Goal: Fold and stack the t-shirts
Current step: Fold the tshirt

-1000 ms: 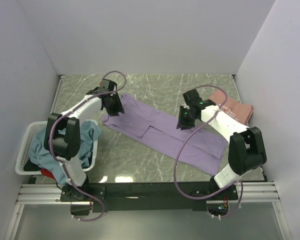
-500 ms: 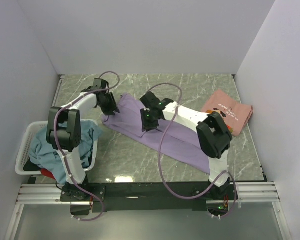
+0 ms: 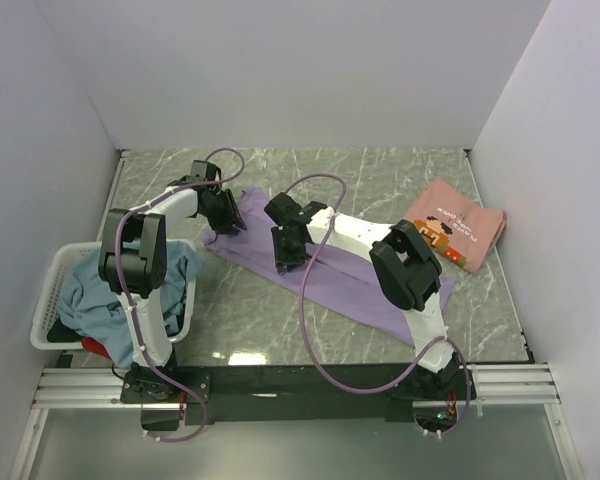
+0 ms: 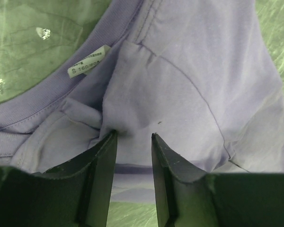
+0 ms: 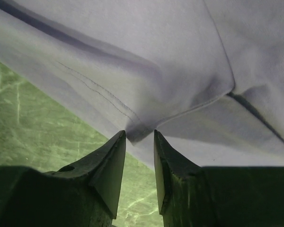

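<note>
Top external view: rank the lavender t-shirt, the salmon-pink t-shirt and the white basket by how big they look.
1. lavender t-shirt: spread across the table, clearly the largest.
2. white basket: smaller, though an arm hides part of it.
3. salmon-pink t-shirt: a compact shape at the far right, the smallest.

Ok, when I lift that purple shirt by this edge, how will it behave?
Likely floppy: the lavender t-shirt puckers into soft folds near the left gripper. Probably light and thin, lying flat on the table. It may sag and drag.
</note>
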`<state>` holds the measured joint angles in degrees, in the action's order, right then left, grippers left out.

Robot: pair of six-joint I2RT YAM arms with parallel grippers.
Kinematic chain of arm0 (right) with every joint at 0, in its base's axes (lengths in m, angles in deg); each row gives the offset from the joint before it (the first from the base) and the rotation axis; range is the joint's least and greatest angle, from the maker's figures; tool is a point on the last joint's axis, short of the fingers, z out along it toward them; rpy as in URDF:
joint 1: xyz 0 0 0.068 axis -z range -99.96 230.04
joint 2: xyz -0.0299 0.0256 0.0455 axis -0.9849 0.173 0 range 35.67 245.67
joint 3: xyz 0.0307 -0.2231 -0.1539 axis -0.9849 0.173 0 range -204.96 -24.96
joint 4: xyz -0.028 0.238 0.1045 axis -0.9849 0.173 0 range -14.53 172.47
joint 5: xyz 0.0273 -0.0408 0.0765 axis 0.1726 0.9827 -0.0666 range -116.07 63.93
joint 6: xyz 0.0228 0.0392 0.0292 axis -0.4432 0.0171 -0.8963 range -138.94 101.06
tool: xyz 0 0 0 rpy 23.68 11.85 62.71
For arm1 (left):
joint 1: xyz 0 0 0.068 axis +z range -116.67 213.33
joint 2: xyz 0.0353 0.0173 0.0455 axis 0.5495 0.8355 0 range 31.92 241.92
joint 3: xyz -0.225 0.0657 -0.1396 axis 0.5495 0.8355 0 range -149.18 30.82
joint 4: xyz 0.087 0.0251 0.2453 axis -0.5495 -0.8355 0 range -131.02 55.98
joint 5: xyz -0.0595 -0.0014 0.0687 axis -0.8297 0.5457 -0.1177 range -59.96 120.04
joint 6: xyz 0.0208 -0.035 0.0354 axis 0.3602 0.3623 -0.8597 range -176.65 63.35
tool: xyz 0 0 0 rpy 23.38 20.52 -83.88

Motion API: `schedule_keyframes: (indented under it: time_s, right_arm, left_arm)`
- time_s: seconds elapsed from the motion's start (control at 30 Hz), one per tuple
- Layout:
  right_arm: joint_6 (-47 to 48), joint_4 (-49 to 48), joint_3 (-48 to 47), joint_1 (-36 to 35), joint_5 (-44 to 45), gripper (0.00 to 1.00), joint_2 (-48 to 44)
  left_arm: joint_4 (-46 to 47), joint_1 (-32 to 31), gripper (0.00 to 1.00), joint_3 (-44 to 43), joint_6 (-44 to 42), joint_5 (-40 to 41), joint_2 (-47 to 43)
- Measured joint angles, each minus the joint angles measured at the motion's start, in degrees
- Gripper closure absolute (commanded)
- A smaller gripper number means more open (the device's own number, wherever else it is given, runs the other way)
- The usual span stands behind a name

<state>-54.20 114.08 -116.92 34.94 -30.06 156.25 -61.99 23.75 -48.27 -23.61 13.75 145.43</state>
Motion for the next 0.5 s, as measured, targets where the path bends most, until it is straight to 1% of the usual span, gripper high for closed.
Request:
schedule_keyframes:
  time_s: [0.27, 0.43, 0.5]
  right_arm:
    - [-1.11, 1.22, 0.0, -0.52, 0.59, 0.62, 0.02]
    - [-1.16, 1.42, -0.87, -0.63, 0.48, 0.64, 1.6]
    - [-1.18, 1.49, -1.16, -0.66, 0.28, 0.66, 2.08]
  left_arm:
    - [0.81, 0.02, 0.6, 0.28, -0.02, -0.44, 0.02]
    - [1.03, 0.02, 0.6, 0.79, -0.02, -0.44, 0.02]
    - [1.16, 0.02, 0.6, 1.07, -0.02, -0.44, 0.02]
